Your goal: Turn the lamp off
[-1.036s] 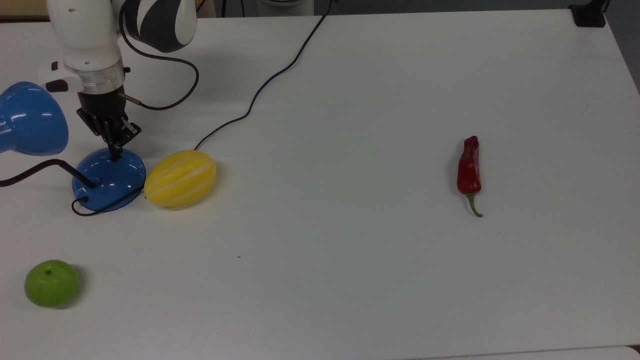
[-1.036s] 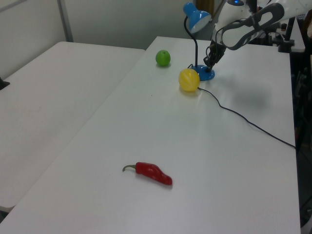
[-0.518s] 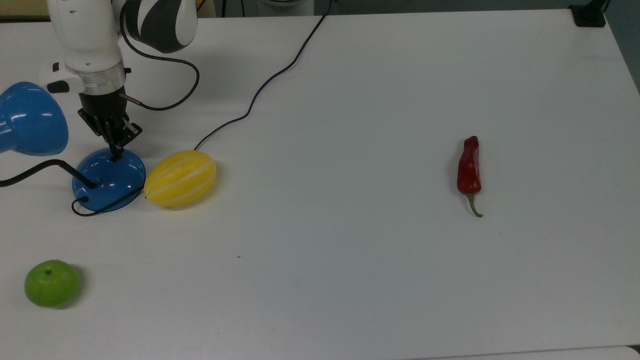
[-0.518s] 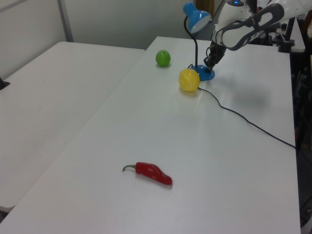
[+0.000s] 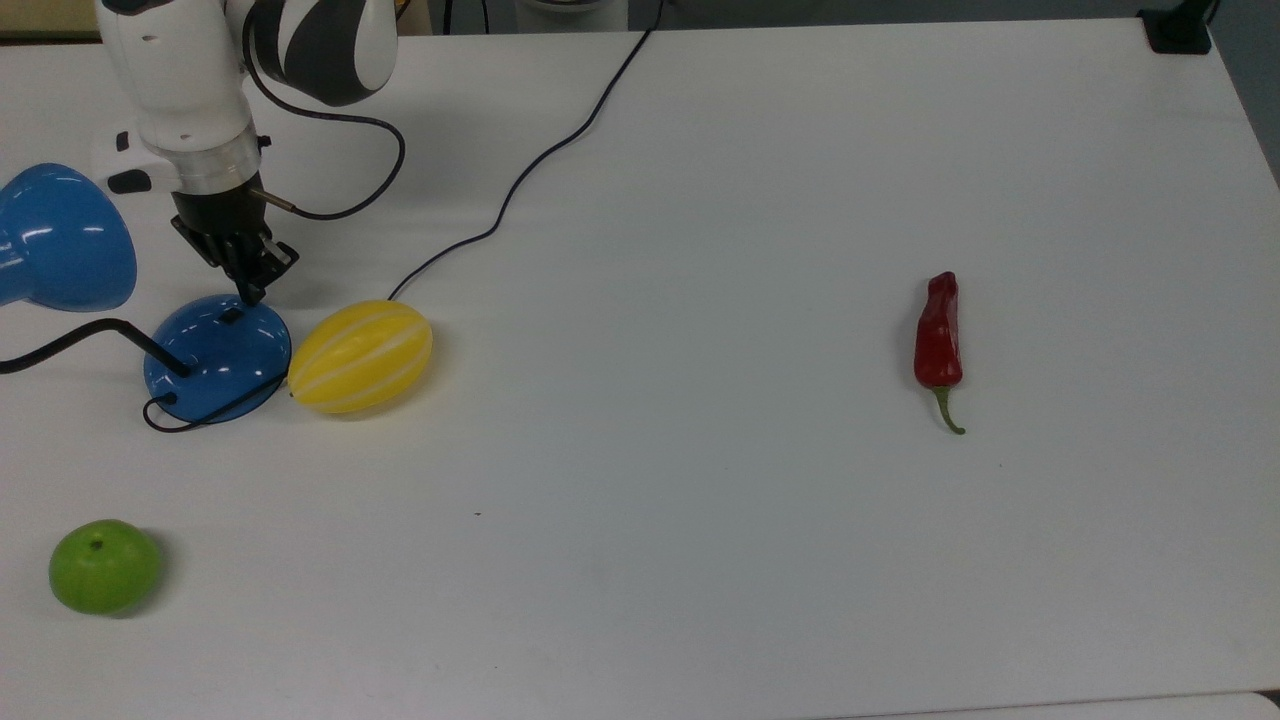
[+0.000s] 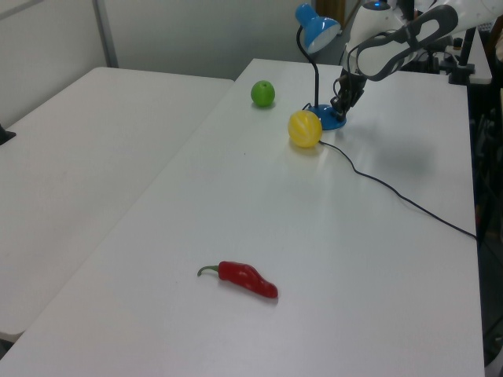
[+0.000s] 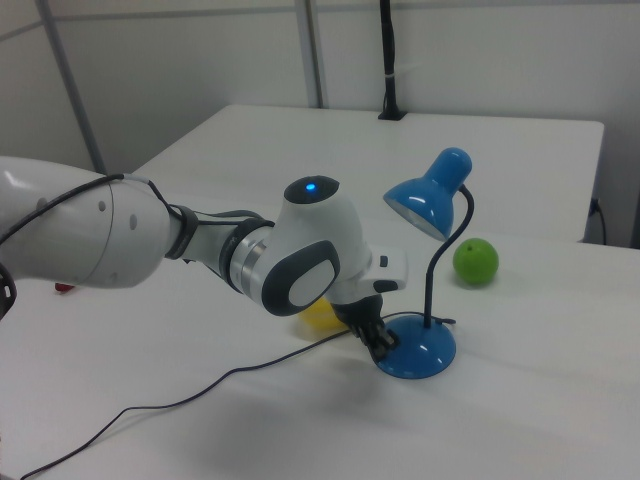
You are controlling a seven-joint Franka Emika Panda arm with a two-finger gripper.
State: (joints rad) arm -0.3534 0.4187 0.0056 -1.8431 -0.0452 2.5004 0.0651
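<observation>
1. White table (image 5: 700, 250) carries the blue lamp (image 5: 218, 355) at the top view's left, its base touching a yellow melon (image 5: 361, 356).
2. Since a second ago the gripper (image 5: 250, 292) has shifted sideways at the dome base, uncovering the small black switch (image 5: 230, 316).
3. Its fingers look pressed together, holding nothing, just above the base.

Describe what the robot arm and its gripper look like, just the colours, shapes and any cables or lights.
The arm is glossy white with rounded, bulbous links and dark grey joint covers. A small blue light glows on one joint. A silvery ring sits at the wrist, with a white block beside it. The gripper is small and black, with two thin fingers. A thin black cable loops from the wrist back up the arm.
</observation>
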